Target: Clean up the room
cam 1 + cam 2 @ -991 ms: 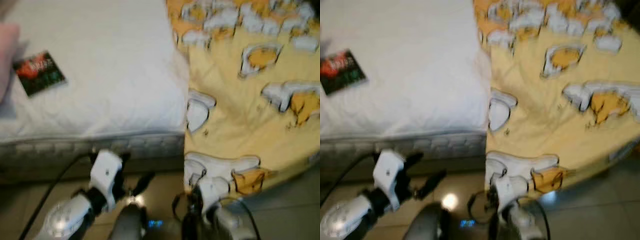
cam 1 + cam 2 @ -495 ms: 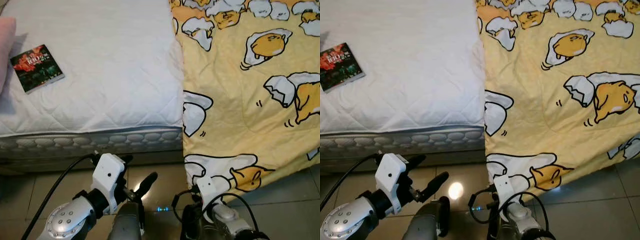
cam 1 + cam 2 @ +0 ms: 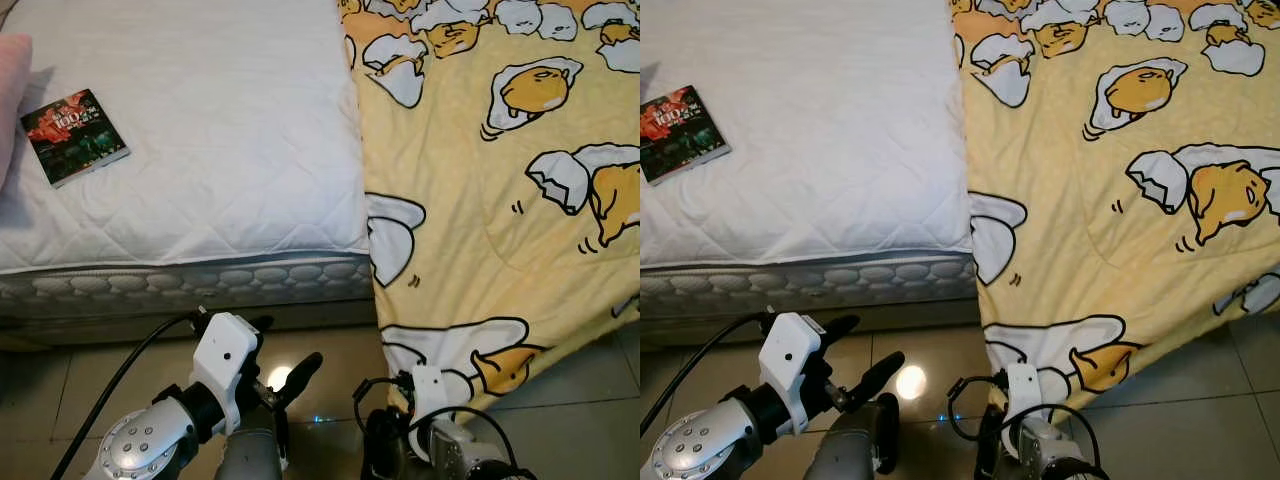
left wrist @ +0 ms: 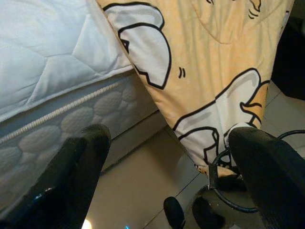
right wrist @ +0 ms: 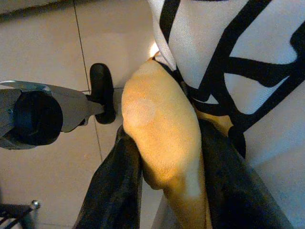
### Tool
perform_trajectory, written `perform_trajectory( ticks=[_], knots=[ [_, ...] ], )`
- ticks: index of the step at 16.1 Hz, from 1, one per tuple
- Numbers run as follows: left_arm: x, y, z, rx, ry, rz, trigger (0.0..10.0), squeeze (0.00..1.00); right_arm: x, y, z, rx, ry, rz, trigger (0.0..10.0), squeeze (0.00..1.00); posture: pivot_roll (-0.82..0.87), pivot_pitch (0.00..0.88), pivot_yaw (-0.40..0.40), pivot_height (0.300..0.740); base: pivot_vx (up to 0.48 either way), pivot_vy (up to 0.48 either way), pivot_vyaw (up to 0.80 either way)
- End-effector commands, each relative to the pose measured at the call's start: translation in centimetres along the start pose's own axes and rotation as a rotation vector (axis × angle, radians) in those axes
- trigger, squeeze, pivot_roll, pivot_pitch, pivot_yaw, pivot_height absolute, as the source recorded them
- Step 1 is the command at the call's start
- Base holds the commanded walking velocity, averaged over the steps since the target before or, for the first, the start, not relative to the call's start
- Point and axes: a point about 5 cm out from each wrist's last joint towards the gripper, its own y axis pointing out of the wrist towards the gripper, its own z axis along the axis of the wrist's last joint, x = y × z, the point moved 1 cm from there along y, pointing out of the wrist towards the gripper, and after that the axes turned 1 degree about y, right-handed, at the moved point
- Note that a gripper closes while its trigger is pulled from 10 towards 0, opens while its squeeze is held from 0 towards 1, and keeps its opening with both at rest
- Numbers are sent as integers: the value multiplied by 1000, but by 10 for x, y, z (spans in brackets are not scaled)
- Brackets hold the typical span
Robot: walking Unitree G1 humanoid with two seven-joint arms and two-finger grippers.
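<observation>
A yellow blanket (image 3: 500, 200) printed with egg figures covers the right half of the bed and hangs over its front edge toward the floor. My right gripper (image 5: 167, 191) is shut on the blanket's lower corner, and a fold of yellow cloth (image 5: 159, 124) is pinched between its black fingers. Its white wrist (image 3: 432, 385) sits just under the hanging hem. My left gripper (image 3: 286, 342) is open and holds nothing, low over the floor in front of the white mattress (image 3: 220, 150).
A small dark book (image 3: 75, 137) lies on the bare mattress at the far left, beside a pink pillow (image 3: 10, 100). Beige floor tiles (image 3: 580, 400) run along the bed's front. A black cable (image 3: 120, 370) trails from my left arm.
The blur of one second ago has cleared. My right gripper has shifted a little to the right and down, drawing the blanket's lower corner with it. The left gripper stays nearly in place.
</observation>
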Motion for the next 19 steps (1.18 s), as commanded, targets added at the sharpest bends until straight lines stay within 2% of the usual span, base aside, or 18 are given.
perform_trajectory(
  ticks=[1,2,3,5,7,10,13,14,15,17,19],
  knots=[
    [1,-3,0,-7,12,-6,10000,0,-2,-1,-23,-84,53,2,10000,1000,277,295,23,732,0,0,0],
    [1,-3,-1,-8,13,-7,10000,0,-3,-1,-28,-107,57,15,10000,1000,277,294,23,732,0,0,0],
    [1,-3,-1,-9,12,-8,10000,0,-5,-2,-33,-130,13,33,10000,1000,276,294,23,732,0,0,0],
    [0,-3,-1,-10,13,-9,10000,0,-1,-2,-33,-125,-15,0,10000,1000,275,293,23,732,0,0,0],
    [-1,-2,-1,-11,15,-9,10000,0,1,-2,-31,-106,7,-16,10000,1000,275,292,24,732,0,0,0],
    [0,0,-1,-6,18,-11,10000,0,-2,-1,-23,-68,96,-13,10000,1000,271,286,25,732,0,0,0],
    [-1,2,-1,-4,19,-12,10000,0,-1,-1,-20,-54,47,-23,10000,1000,268,284,23,732,0,0,0],
    [-1,2,-1,-3,18,-13,10000,0,1,-1,-19,-51,-28,-33,10000,1000,267,283,22,732,0,0,0],
    [-1,2,-1,-3,18,-13,10000,0,2,-1,-19,-51,-47,-39,10000,1000,267,283,22,732,0,0,0],
    [-1,2,-1,-6,18,-16,10000,0,10,-2,-17,-57,-391,-110,10000,1000,266,285,21,732,0,0,0],
    [0,2,-1,-3,28,-24,10000,0,14,-3,-14,-44,-487,-143,10000,1000,262,284,20,732,0,0,0]
  ],
)
